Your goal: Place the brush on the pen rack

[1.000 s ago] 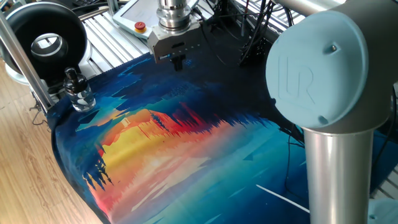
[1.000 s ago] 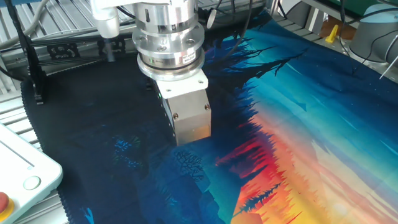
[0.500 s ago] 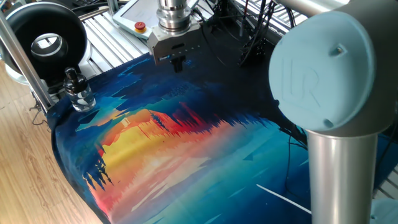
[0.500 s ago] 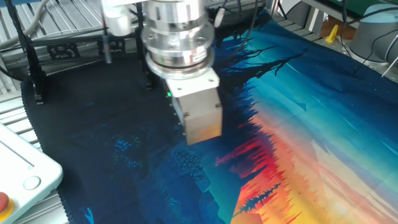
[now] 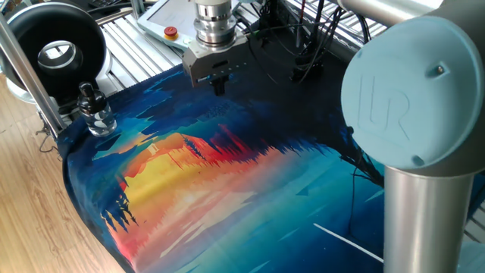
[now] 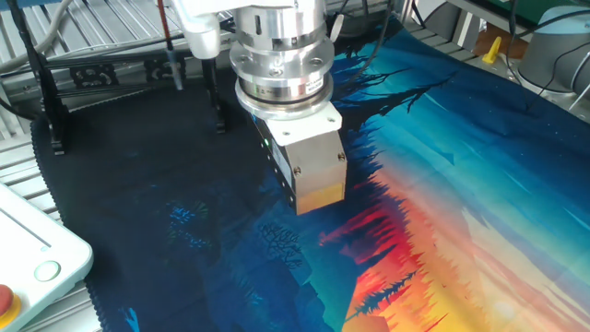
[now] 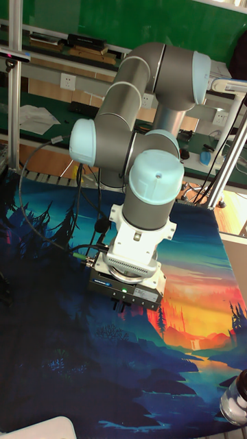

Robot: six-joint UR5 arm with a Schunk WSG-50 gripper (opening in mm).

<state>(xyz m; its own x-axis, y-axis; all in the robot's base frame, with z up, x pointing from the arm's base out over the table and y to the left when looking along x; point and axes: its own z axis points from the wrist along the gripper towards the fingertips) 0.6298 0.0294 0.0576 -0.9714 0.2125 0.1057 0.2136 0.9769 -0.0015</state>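
Observation:
My gripper (image 5: 217,83) hangs low over the dark far part of the painted cloth mat (image 5: 227,174). Its short dark fingers look pressed together, and I see nothing between them. From the other fixed view only its metal housing (image 6: 312,171) shows and the fingers are hidden under it. In the tall fixed view the gripper (image 7: 121,307) points straight down at the mat. I cannot make out the brush or the pen rack in any view.
A clear glass bottle with a black stopper (image 5: 95,111) stands at the mat's left corner. A long thin white rod (image 5: 345,240) lies near the front right. A black round device (image 5: 53,47) and a teach pendant (image 5: 168,21) sit beyond the mat. The arm's big elbow (image 5: 413,98) blocks the right side.
The gripper has slid sideways over the dark part of the mat, toward the colourful area. The elbow has swung right with it. Its fingers look unchanged.

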